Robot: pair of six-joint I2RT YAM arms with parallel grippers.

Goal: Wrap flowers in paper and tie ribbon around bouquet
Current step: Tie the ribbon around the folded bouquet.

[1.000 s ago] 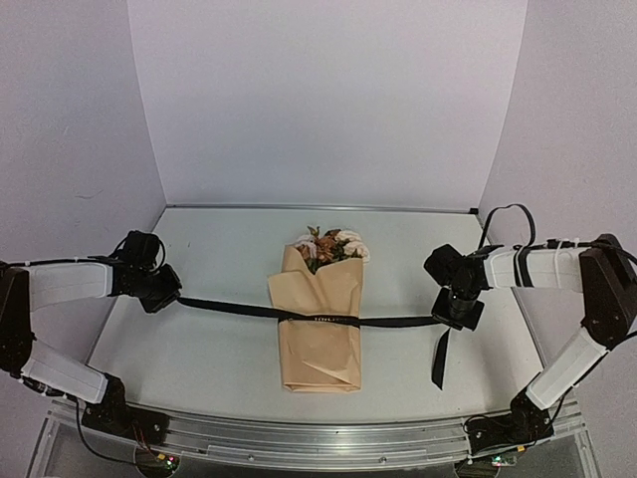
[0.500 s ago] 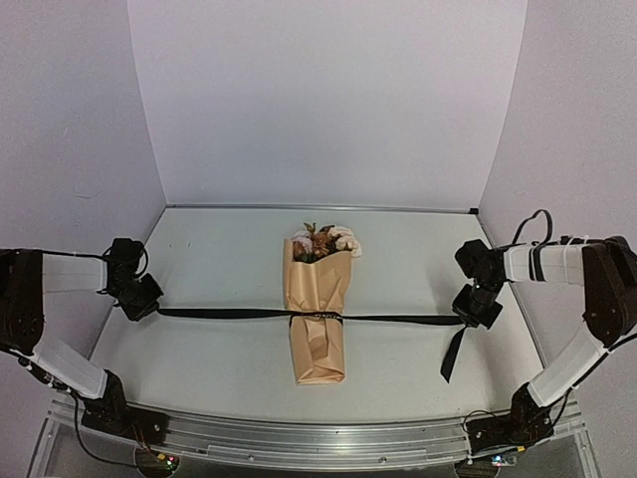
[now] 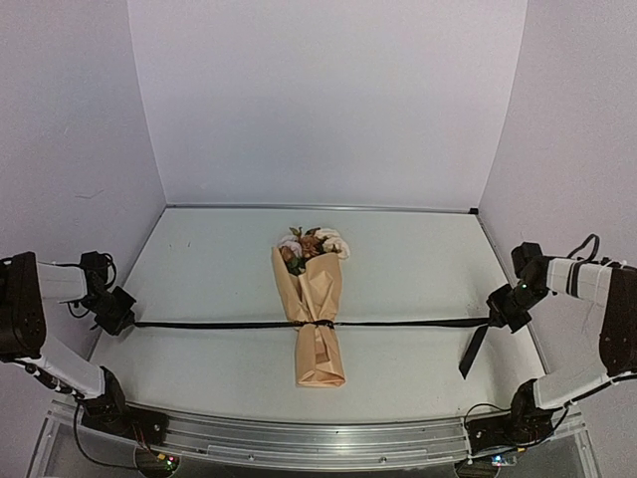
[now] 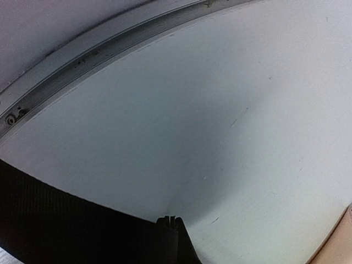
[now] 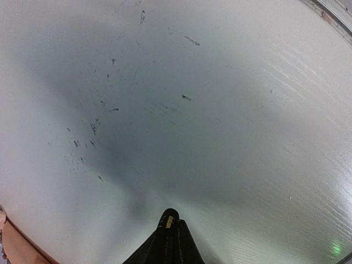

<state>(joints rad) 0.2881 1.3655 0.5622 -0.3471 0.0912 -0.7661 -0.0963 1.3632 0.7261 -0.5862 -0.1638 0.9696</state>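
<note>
Both arms have swung further apart vs the earlier frames: left fingers (image 3: 119, 314) are now out by the left edge of the bench (image 3: 418, 259), right fingers (image 3: 503, 311) by the right edge, and the ribbon (image 3: 229, 325) between them is drawn into one straight, taut line. The paper (image 3: 317, 289) has cinched w/ it, so the bouquet (image 3: 318, 360) is much narrower than before, pinched at the waist where a small dark knot (image 3: 320, 325) sits. It lies mid-bench, flowers (image 3: 311, 244) toward the back wall, stem end toward the arm bases. Both sets of fingers are clamped shut on the ribbon, one per side; a loose tail (image 3: 472, 353) hangs past the right fingers toward the near edge. Wrist cams show closed tips over the bench and an edge of the paper, plus ribbon in the left one. Judgement: wrap is done and the knot is being pulled tight; prob. a second tie or a release comes next. More pull could crush the paper or drag the bouquet.
</note>
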